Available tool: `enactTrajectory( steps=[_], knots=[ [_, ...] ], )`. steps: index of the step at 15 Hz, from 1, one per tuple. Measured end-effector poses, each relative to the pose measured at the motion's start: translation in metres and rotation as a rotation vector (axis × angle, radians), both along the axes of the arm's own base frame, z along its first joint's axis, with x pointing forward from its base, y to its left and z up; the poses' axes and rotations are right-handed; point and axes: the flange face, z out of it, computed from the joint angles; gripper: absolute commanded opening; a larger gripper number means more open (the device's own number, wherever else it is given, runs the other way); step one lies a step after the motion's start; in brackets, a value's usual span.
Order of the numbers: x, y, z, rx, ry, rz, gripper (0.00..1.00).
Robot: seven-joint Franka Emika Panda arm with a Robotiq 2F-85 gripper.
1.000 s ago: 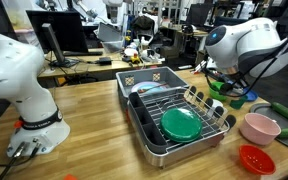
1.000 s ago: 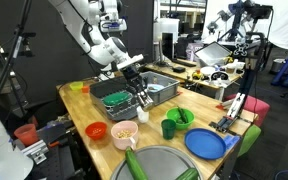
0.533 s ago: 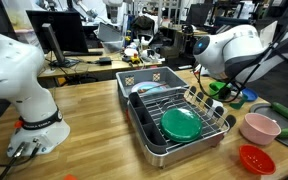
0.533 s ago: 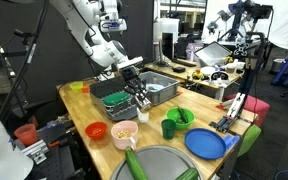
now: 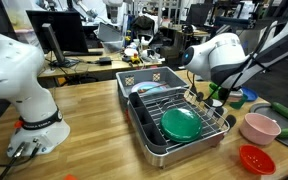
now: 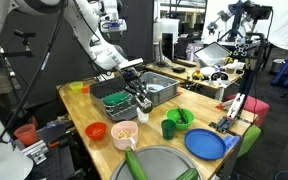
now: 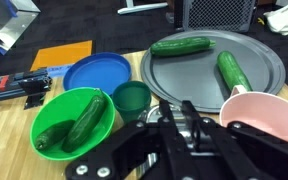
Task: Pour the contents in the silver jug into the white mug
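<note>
On the desk stood one pink bowl [image 7: 269, 115], one green bowl [image 7: 59, 108] and one red bowl [image 6: 97, 131]. Cucumbers came to four in the wrist view. One cucumber [image 7: 182, 44] and another cucumber [image 7: 234, 72] lay on the tray [image 7: 189, 75]. Two more lay in the green bowl, a long cucumber [image 7: 84, 120] and what looked like a short cucumber [image 7: 48, 136]. There was only that one round tray, by the desk's edge. Plates numbered three: one blue plate [image 7: 89, 72], one green plate [image 5: 180, 124] and one light plate. There was a single green cup [image 7: 134, 97], a single rack [image 5: 212, 108] and a single tub [image 6: 162, 92].
</note>
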Motion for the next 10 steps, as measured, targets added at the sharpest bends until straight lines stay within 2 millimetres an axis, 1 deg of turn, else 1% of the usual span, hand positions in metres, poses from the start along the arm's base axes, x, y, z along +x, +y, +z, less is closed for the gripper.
enactTrajectory(
  steps=[5, 10],
  knots=[
    [0.007, 0.012, -0.002, -0.071, 0.017, 0.028, 0.04],
    [0.006, 0.021, -0.006, -0.128, 0.058, 0.021, 0.04]
  ],
)
